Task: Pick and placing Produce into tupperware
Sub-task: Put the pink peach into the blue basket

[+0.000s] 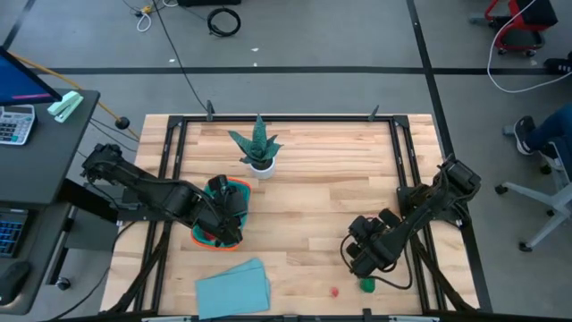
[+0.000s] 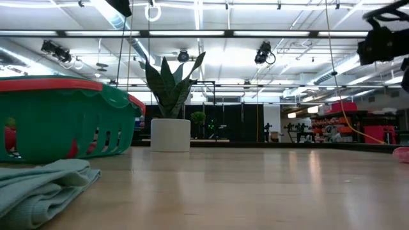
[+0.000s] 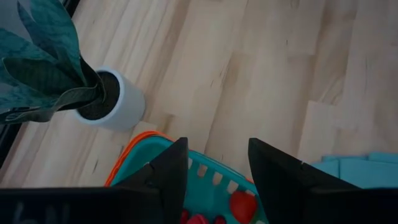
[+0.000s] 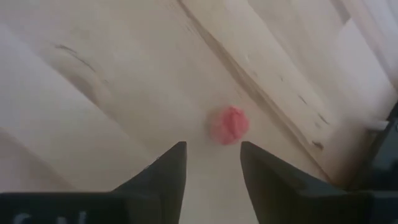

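Room: open workshop with a grey floor, cables and rows of ceiling strip lights; a pale wooden tabletop (image 1: 313, 179) sits in a black frame at the centre of the high view.
Tupperware: teal, slotted walls, orange rim (image 1: 217, 222), left of centre in the high view, just below the potted plant (image 1: 257, 148); the left arm covers most of it.
Left end effector: (image 3: 214, 177) hangs over the tupperware, fingers parted with nothing between them.
Right end effector: (image 4: 211, 168) lower right of the high view, fingers parted to a medium gap, empty, aimed at the pink piece.
Produce, loose: a small bumpy pink-red piece (image 4: 229, 125) on bare wood just beyond the right fingertips; a green piece (image 1: 366, 284) lies close beside that arm near the tabletop's lower edge.
Produce, stowed: red pieces (image 3: 241, 205) already lie inside the tupperware.
Risk, nudge: the pink piece is rounded; a fingertip landing on it off-centre could likely roll it toward the tabletop's edge.
Risk, gap: the gap looks barely wider than the piece, so a descent slightly askew may press it instead of straddling it.
Risk, crowding: carrying across, the right arm could meet the left arm over the tupperware.
Cloth: a folded light-blue cloth (image 1: 234, 288) lies below the tupperware.
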You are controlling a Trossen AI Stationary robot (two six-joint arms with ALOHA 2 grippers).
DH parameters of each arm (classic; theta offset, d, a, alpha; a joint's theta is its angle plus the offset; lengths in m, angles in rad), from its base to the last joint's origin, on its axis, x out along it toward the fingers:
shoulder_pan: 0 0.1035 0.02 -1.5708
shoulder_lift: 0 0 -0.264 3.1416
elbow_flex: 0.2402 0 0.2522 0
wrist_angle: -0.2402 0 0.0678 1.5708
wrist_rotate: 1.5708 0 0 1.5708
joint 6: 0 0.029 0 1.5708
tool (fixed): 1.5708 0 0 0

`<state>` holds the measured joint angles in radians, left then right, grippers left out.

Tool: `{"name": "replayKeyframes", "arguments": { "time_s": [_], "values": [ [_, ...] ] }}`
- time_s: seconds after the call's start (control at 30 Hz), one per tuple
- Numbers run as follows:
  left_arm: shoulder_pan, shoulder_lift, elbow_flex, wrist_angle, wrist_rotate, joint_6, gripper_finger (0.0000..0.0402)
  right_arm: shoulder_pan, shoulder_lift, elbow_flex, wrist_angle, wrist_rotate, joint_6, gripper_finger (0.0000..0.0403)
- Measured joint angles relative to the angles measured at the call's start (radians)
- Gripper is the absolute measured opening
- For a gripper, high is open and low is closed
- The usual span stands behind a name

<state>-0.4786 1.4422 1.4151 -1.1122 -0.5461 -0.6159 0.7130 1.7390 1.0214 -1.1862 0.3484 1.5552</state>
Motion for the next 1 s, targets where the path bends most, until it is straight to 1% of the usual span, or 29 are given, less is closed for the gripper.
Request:
{"name": "replayKeyframes", "arguments": {
  "time_s": [0.13,0.27,0.43,0.5,0.6,0.7,0.77,0.9,1.0],
  "values": [
    [0.000,0.000,0.000,0.001,0.000,0.000,0.0173,-0.025,0.000,-0.023,0.001,-0.042,0.000,0.0189],
    [0.000,0.000,0.000,0.002,0.000,0.000,0.0172,-0.050,0.000,-0.052,0.015,-0.043,0.000,0.0215],
    [-0.001,0.000,0.000,0.002,0.000,-0.001,0.0169,-0.079,-0.001,-0.124,0.102,-0.043,0.000,0.0232],
    [-0.001,0.000,0.000,0.002,0.000,-0.001,0.0169,-0.088,-0.006,-0.160,0.153,-0.037,0.012,0.0232],
    [-0.001,0.000,0.000,0.002,0.001,-0.001,0.0169,-0.093,-0.012,-0.204,0.201,-0.025,0.073,0.0230],
    [-0.001,0.000,0.000,0.002,0.001,-0.001,0.0169,-0.091,-0.011,-0.219,0.209,0.003,0.157,0.0225],
    [-0.001,0.000,0.000,0.002,0.001,-0.001,0.0168,-0.089,-0.006,-0.214,0.212,0.001,0.201,0.0219],
    [-0.001,0.000,0.000,0.002,0.001,-0.001,0.0164,-0.087,-0.003,-0.211,0.241,0.044,0.241,0.0201],
    [-0.001,0.000,0.000,0.002,0.001,-0.002,0.0163,-0.091,-0.003,-0.223,0.257,0.059,0.301,0.0183]
  ]
}}
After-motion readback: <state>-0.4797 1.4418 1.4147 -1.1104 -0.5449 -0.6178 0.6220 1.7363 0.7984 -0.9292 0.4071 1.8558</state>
